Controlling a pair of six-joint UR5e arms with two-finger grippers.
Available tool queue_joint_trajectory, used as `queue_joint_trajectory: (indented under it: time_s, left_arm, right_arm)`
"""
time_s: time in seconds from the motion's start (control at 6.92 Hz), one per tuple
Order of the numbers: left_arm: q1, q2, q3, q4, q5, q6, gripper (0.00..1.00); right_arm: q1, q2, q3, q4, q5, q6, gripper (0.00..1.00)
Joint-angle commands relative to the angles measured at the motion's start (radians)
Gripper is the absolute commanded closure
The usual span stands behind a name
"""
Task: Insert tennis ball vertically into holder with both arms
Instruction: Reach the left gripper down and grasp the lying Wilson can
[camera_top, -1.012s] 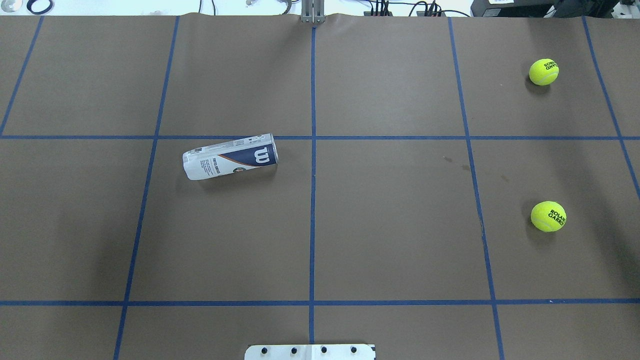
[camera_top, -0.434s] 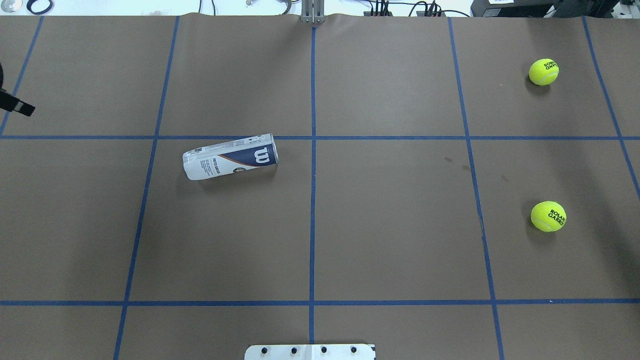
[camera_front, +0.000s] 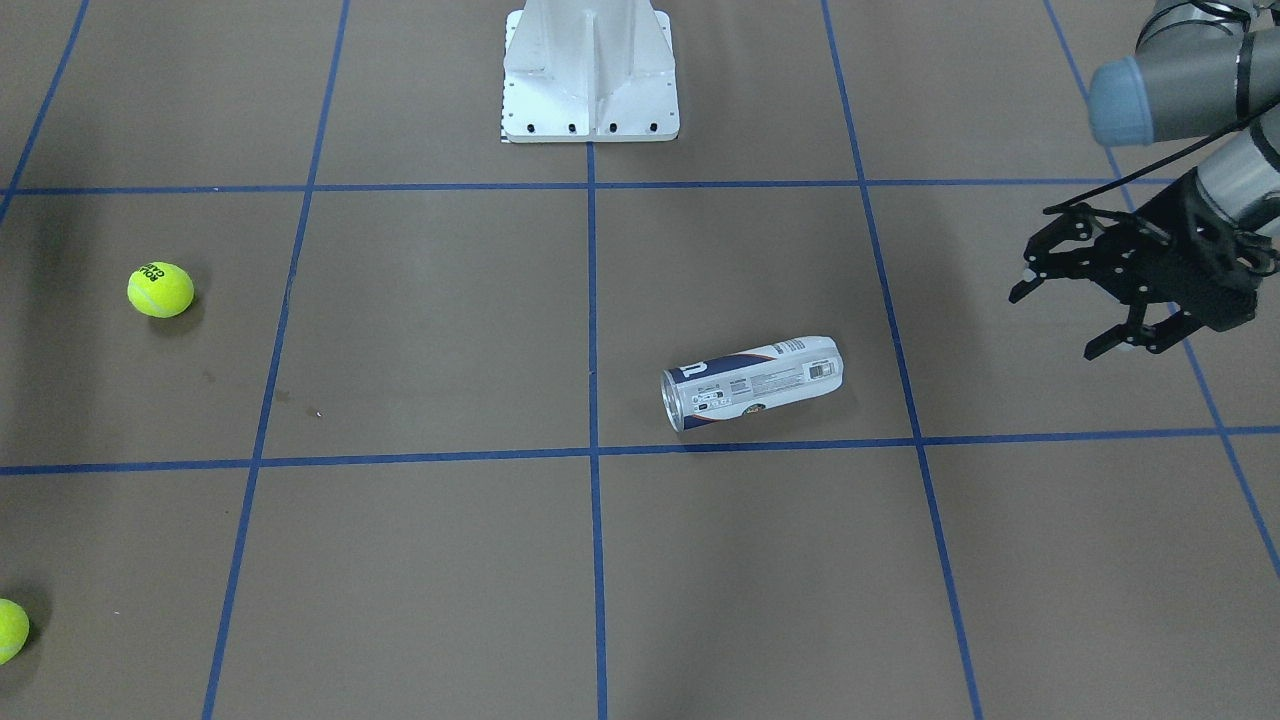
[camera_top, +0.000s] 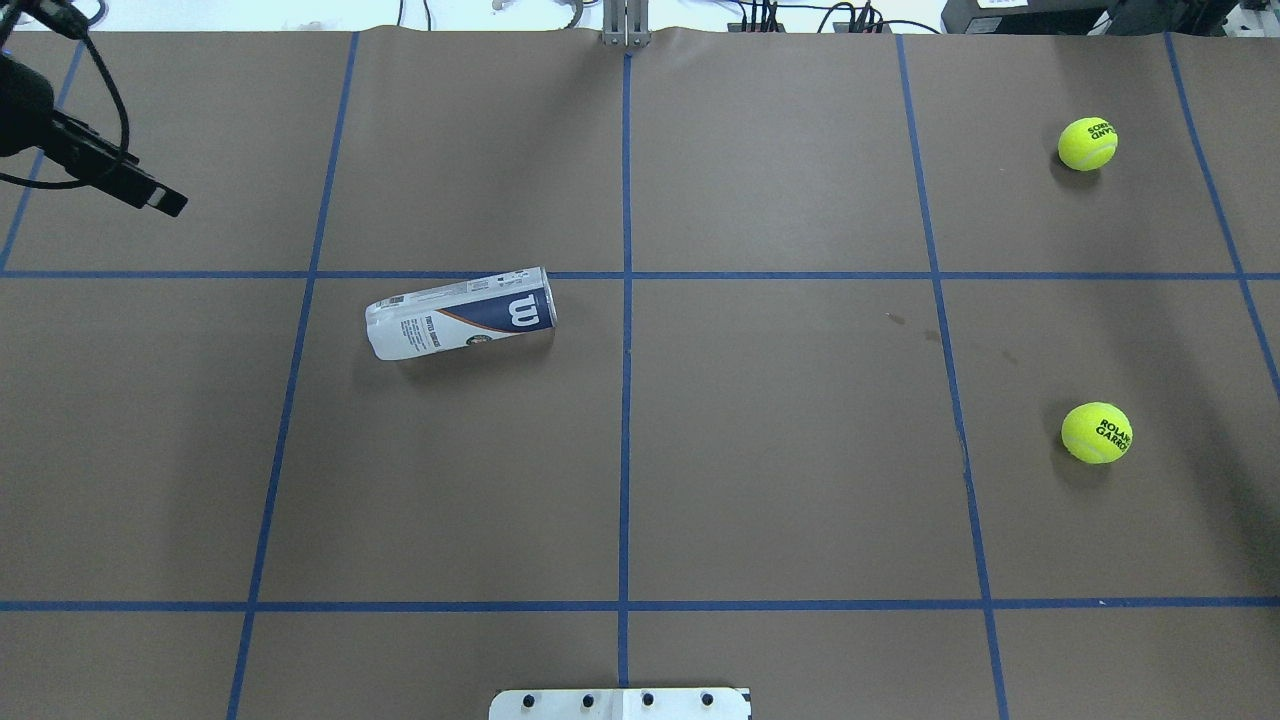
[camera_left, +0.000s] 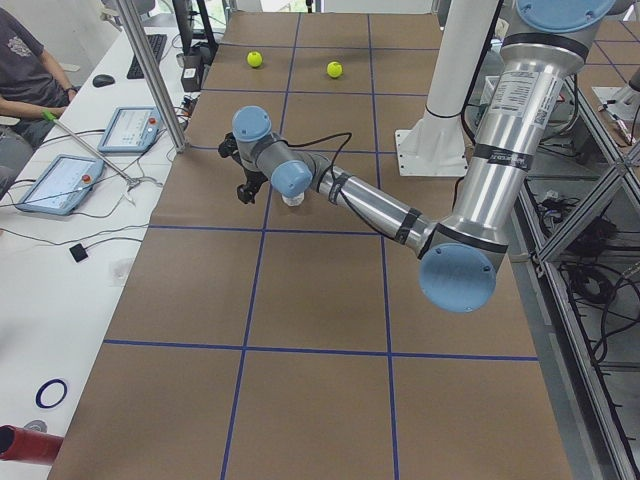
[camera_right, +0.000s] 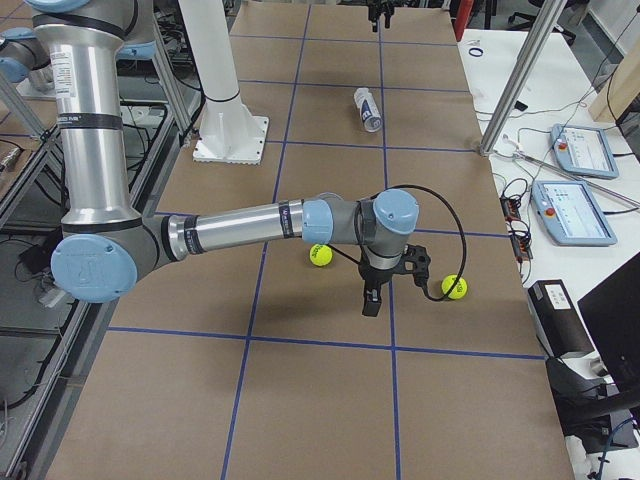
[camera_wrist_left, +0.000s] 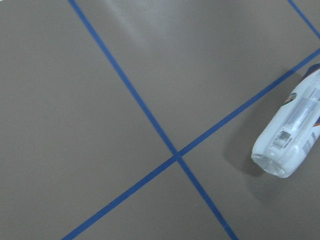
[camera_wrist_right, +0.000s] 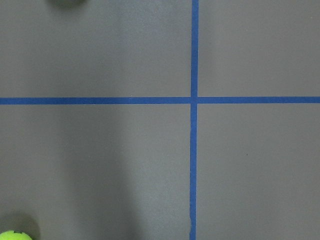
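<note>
The holder (camera_top: 460, 313) lies on its side on the bench (camera_top: 780, 450), just robot-side of a blue tape line (camera_top: 780, 275), with nothing touching it. The front-facing and right-end views look at its silver-rimmed end, which faces the robot's right. The left wrist view meets the holder (camera_wrist_left: 292, 140) from the other side and shows its clear, closed bottom.

The left pincer (camera_front: 1058, 322) hangs above the bench well to the holder's left, fingers spread and pinching nothing. That is plain in the front-facing and left-end views. The overhead view catches one black finger (camera_top: 130, 180), part of the hand and a cable at its edge.

The right pincer (camera_right: 392, 282) shows only in the right-end view, far to the holder's right. It hangs between the nearer tennis ball (camera_right: 320, 254) and the farther tennis ball (camera_right: 454, 287). It is spread wide. Its wrist view gives bare paper, a tape crossing and a sliver of one ball in the bottom corner.

The bench is covered in brown paper gridded with blue tape, with a few dark spots to the holder's right. The white pedestal base (camera_front: 590, 70) stands robot-side of the holder. Beyond the holder, past the bench's far edge, the left-end view shows a white desk with a tablet (camera_left: 137, 128), an aluminium post (camera_left: 148, 70) and a seated person (camera_left: 25, 70).
</note>
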Motion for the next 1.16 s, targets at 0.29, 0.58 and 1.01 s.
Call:
queue_joint_trajectory:
  time_s: [0.29, 0.58, 1.01]
  left_arm:
    - [0.212, -0.181, 0.004, 0.002, 0.083, 0.020, 0.04]
    - [0.356, -0.260, 0.010, 0.005, 0.328, 0.049, 0.01]
    - [0.412, -0.355, 0.101, 0.012, 0.478, 0.183, 0.01]
  right_arm:
    - [0.000, 0.000, -0.003, 0.000, 0.008, 0.001, 0.01]
    - [-0.002, 0.002, -0.001, 0.004, 0.011, 0.002, 0.01]
    - [-0.005, 0.002, -0.009, 0.006, 0.011, 0.004, 0.01]
